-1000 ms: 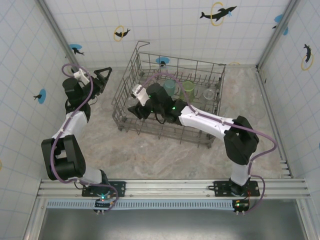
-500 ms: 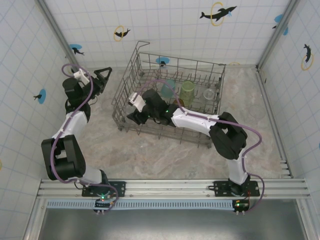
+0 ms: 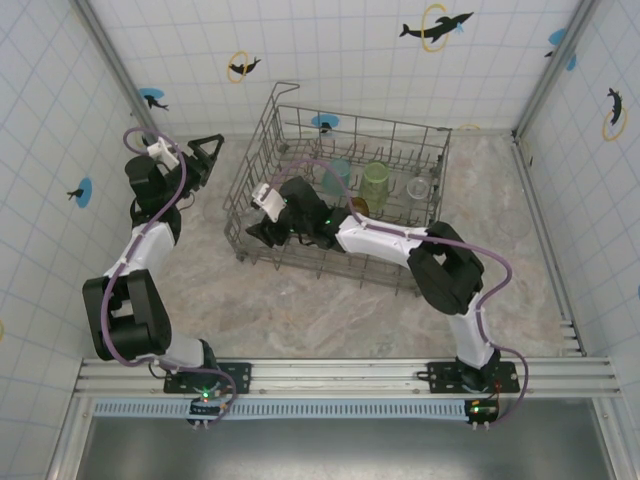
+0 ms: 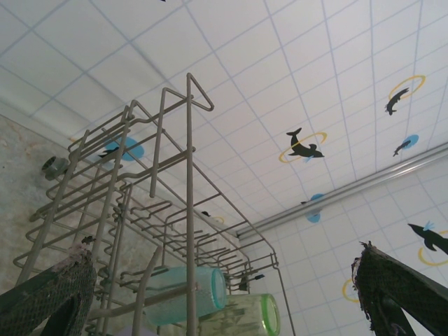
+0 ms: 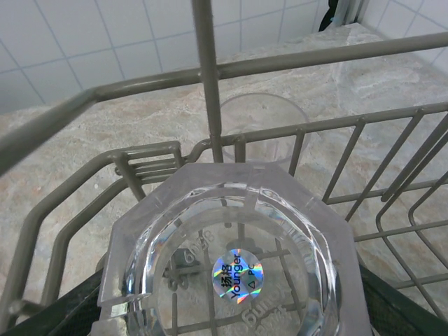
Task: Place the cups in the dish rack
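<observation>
**Clear cup [image 5: 231,280] gripped at the left end of the dish rack [image 3: 362,120]**

The clear cup is of colourless plastic. It has an eight-sided foot and a small shiny round sticker in the middle of its bottom, which faces the right wrist camera. The cup is at the left end of the grey wire rack, between the walls. The right gripper [image 3: 258,226] is clamped on it, with dark fingers [image 5: 59,311] on both sides.

Beyond one rack wire lies a flat, clear round thing; it is on the table top, outside the rack. Further right in the rack, a teal cup [image 3: 337,175] and a green cup [image 3: 376,181] sit side by side, tilted among the tines.

The right arm is bent sharply at the elbow, and its forearm reaches left over the near wall of the rack. The left arm is folded upward near the left wall. The left gripper [image 3: 207,152] points toward the rack's far left corner without touching it, its jaws wide apart and holding nothing.
</observation>
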Controlling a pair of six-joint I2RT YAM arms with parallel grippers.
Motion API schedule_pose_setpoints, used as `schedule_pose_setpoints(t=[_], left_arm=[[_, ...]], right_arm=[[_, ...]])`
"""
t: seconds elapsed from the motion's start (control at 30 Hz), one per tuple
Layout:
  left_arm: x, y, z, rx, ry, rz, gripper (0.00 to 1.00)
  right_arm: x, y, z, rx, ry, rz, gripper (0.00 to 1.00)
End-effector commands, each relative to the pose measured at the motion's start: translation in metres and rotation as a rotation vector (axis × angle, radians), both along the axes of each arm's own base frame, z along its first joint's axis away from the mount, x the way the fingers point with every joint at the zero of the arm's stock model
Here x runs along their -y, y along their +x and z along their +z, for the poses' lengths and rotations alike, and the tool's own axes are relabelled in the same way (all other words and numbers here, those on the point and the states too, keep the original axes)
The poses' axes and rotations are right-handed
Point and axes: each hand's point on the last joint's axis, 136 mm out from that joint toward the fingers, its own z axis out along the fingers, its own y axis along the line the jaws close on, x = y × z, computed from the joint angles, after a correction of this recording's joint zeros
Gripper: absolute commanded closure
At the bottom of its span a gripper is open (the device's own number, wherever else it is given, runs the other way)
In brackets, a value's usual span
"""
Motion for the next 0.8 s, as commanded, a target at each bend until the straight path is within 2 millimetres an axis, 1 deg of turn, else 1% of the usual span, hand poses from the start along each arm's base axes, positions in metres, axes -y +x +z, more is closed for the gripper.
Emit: schedule_pose_setpoints(t=[0.0,0.1,0.13,0.17,0.23,0.33,0.37,0.4,0.47,0.57,0.6,0.63,0.77], left_arm=[[-0.004,0.000,0.003,0.019,0.000,0.013,0.03],[-0.004,0.001,0.003,0.016,-0.002,0.014,0.03],[-0.004,0.001,0.003,0.017,-0.002,0.014,0.03],[-0.004,0.001,0.002,0.015,-0.003,0.013,0.03],[-0.004,0.000,0.003,0.014,-0.006,0.011,0.03],[-0.003,0.000,0.004,0.018,-0.013,0.005,0.03],[-0.003,0.000,0.005,0.018,-0.015,0.005,0.03],[-0.003,0.000,0.004,0.019,-0.015,0.005,0.03],[-0.003,0.000,0.005,0.020,-0.013,0.005,0.03],[-0.003,0.000,0.004,0.019,-0.012,0.006,0.03],[-0.003,0.000,0.005,0.021,-0.011,0.008,0.03],[-0.003,0.000,0.005,0.021,-0.010,0.008,0.03],[-0.004,-0.001,0.007,0.024,-0.010,0.009,0.03]], right_arm=[[-0.015,0.007,0.009,0.015,0.055,0.007,0.63],[-0.013,0.008,0.001,0.006,0.036,0.001,0.61],[-0.012,0.008,-0.001,0.005,0.031,-0.002,0.59],[-0.012,0.008,-0.002,0.005,0.027,-0.005,0.56],[-0.011,0.009,-0.002,0.005,0.022,-0.010,0.41],[-0.012,0.010,0.005,0.007,0.024,-0.014,0.26],[-0.013,0.010,0.010,0.010,0.030,-0.016,0.15],[-0.014,0.010,0.014,0.012,0.032,-0.015,0.11],[-0.015,0.010,0.023,0.016,0.036,-0.015,0.00],[-0.017,0.011,0.039,0.032,0.055,-0.026,0.00],[-0.014,0.010,0.039,0.023,0.038,-0.030,0.00],[-0.013,0.011,0.043,0.024,0.039,-0.035,0.00],[-0.002,0.015,0.064,0.055,0.037,-0.084,0.00]])
